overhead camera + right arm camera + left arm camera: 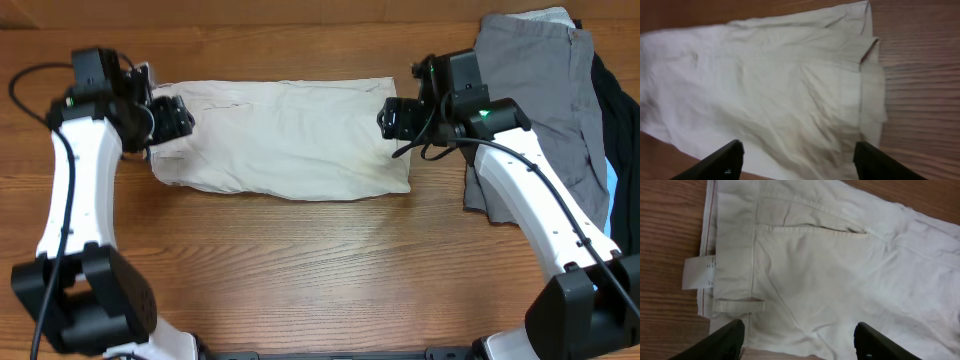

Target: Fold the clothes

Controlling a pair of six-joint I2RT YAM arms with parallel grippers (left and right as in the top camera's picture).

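Observation:
The pale beige shorts (pixel 285 135) lie flat and folded lengthwise across the middle of the wooden table. My left gripper (pixel 178 118) is open over their waistband end, above the fabric. The left wrist view shows the waistband (pixel 735 255), a pocket seam, a belt loop and the small white label (pixel 697 272). My right gripper (pixel 392 118) is open over the leg end, which fills the right wrist view (pixel 790 100). Grey shorts (pixel 540 100) lie at the back right on black (pixel 615 110) and light-blue (pixel 612 185) garments.
The wooden table (pixel 320 270) stretches in front of the shorts. Both arms reach in from the front corners, and the right arm crosses over the grey shorts pile.

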